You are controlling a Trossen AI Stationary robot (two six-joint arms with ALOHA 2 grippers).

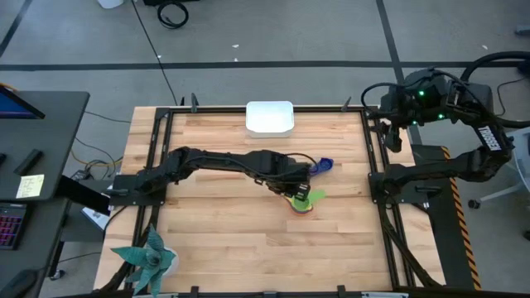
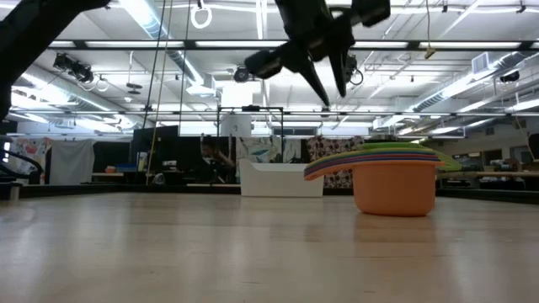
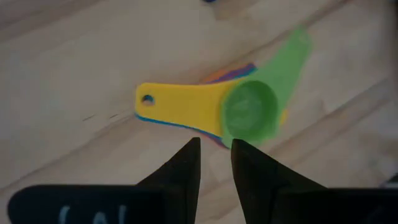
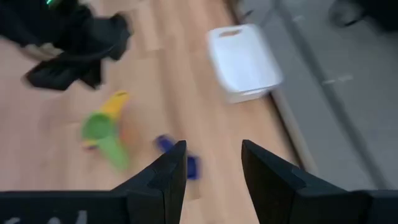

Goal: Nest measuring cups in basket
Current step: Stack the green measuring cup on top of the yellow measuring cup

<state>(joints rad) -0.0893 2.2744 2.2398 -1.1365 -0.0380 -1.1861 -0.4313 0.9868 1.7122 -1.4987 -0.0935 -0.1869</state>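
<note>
Wooden bench (image 1: 215, 240), smooth planks. My left jaws (image 3: 215, 163) hover slightly parted, empty, over stacked plastic measuring cups (image 3: 236, 109); dark blue cup (image 1: 323, 165) beside, white basket (image 1: 270, 117) beyond.

Open claw (image 3: 216, 163) above stacked cups (image 3: 249, 112)

Open lab hall, strip lights (image 2: 484, 105), wooden workbench (image 1: 224, 240)
</note>
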